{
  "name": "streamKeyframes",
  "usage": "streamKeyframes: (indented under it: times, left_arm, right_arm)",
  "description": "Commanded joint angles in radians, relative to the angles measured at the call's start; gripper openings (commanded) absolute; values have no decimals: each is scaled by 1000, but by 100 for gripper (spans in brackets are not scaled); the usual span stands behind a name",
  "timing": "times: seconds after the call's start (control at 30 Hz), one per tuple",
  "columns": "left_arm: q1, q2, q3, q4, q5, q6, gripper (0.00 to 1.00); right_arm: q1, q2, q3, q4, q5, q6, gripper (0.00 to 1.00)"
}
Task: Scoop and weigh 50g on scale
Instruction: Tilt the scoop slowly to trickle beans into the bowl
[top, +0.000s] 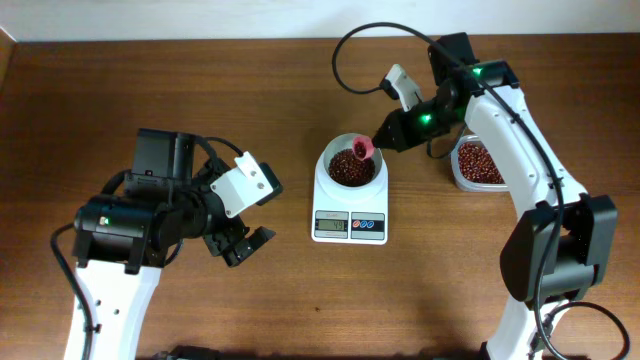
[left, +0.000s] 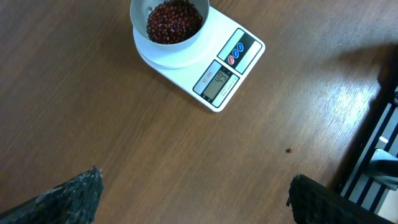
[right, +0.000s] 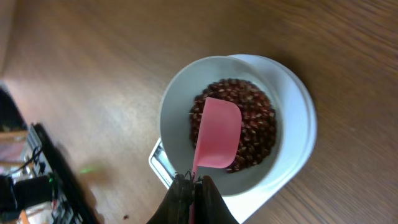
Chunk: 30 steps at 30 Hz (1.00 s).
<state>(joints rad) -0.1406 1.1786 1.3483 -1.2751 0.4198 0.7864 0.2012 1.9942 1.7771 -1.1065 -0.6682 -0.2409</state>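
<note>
While the left arm sits over the left half of the table (top: 200, 80), the left gripper (top: 245, 245) hangs well above the wood with jaws spread wide, holding nothing; in the left wrist view the gripper (left: 196, 198) shows only its two dark fingertips (left: 78, 194) at the bottom corners, bare table between them. Stray bean (left: 288, 150) lies alone on the wood, well apart from the scale. Scale (top: 350, 215) sits mid-table, just right of the left gripper, display (top: 331, 226) and buttons (top: 367, 225) on its near edge; digits are lit and seem to read 49. Bowl (top: 328, 160) stands upright on the scale's platform. Beans (top: 345, 168) lie heaped in the bowl, covering its bottom, also seen from the left wrist (left: 174, 22) and right wrist (right: 258, 118). Spoon (top: 362, 150), pink, is over the bowl's right side, above the beans; contact cannot be told. Right gripper (top: 392, 130) is clamped on the spoon's handle, fingers pinched tight on it in the wrist view (right: 193, 183), spoon head (right: 217, 134) pointing away over the heap. Tub (top: 478, 163) sits at the far right, near the right arm, holding more of the same beans.
</note>
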Motion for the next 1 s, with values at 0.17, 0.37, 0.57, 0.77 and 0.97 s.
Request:
streamKeyframes:
  times: [0.17,0.37,0.57,0.77,0.97]
  left_arm:
    - [6,0,14,-1,18,16,99]
    - [6,0,14,-1,18,16,99]
    - [6,0,14,-1,18,16,99]
    - [6,0,14,-1,18,16,99]
    - [6,0,14,-1,18,16,99]
  right_arm:
    - [80,-25,22,19,180,47,4]
    - [80,-26,22,17,149,47,4]
    - [80,-26,22,3,149,47,4]
    - [80,-26,22,4,126,47,4]
    - [80,-26,22,4,93,47,4]
